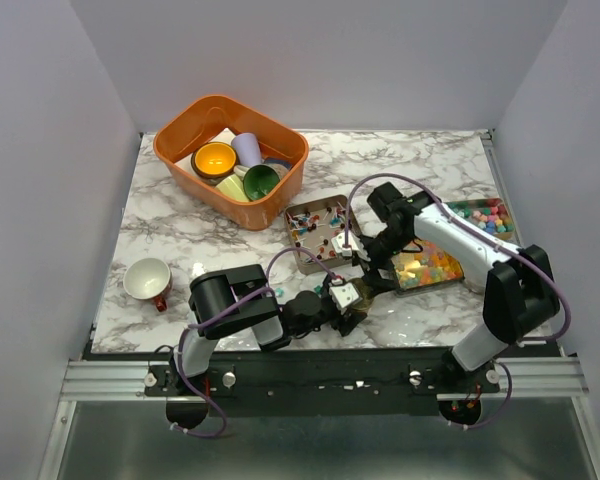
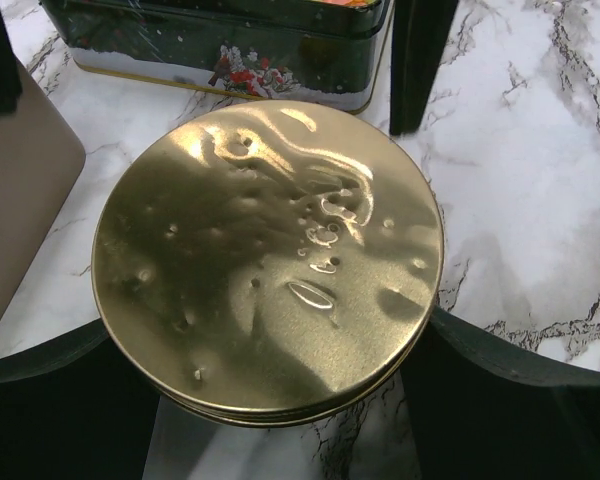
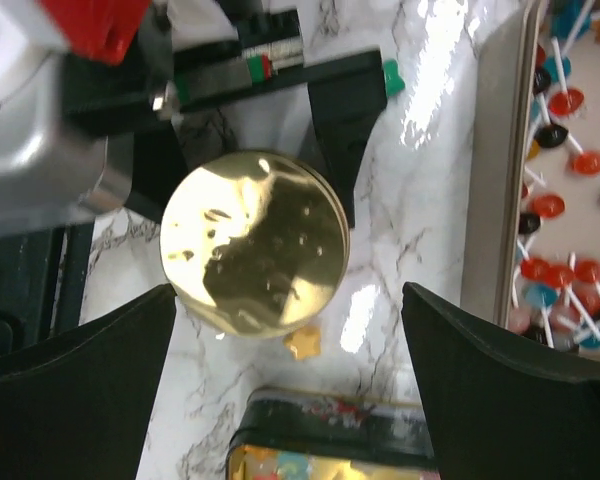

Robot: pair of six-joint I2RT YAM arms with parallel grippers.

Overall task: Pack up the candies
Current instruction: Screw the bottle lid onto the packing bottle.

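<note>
My left gripper (image 1: 352, 305) (image 2: 265, 325) is shut on a round gold tin (image 2: 270, 250), its fingers (image 2: 50, 360) pressing the rim on both sides, low over the marble. The right wrist view shows the gold tin too. My right gripper (image 1: 365, 262) (image 3: 290, 330) hangs open and empty right above it. A single yellow star candy (image 3: 302, 343) lies loose beside the gold tin. Glossy orange-yellow candies (image 1: 428, 266) fill a dark green tin (image 2: 230, 50) (image 3: 330, 425). Pastel candies (image 1: 485, 215) fill a far-right tin. Stick sweets (image 1: 315, 222) (image 3: 560, 150) lie in a tan tin.
An orange tub (image 1: 185, 160) holding coloured cups and bowls stands at the back left. A white cup with a red outside (image 1: 147, 280) sits at the front left. The tan tin's wall (image 2: 20, 180) is close on the gold tin's left.
</note>
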